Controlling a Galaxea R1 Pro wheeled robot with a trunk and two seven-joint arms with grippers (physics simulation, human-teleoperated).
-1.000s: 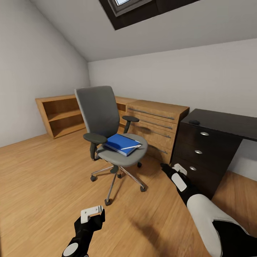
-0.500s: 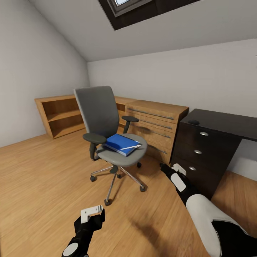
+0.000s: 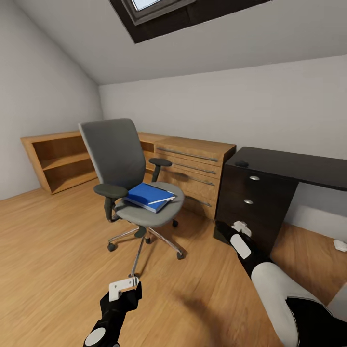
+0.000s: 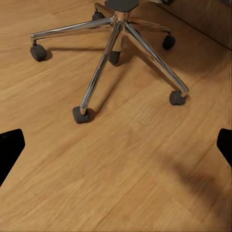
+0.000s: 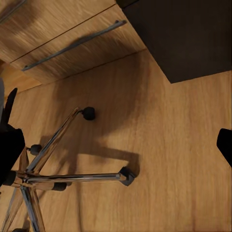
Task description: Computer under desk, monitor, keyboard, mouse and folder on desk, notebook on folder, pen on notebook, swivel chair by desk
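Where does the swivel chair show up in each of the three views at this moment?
Head view: the whole swivel chair stands left of centre, the blue folder on its seat.
Left wrist view: its chrome star base and castors on the wooden floor.
Right wrist view: the same chrome base beside the wooden dresser.
Shared landmark: the chrome five-star base.

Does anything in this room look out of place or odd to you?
Yes: a blue folder with a white pen on top lies on the seat of the swivel chair, not on the black desk. The chair stands away from the desk, by the wooden dresser. A small white object lies on the floor.
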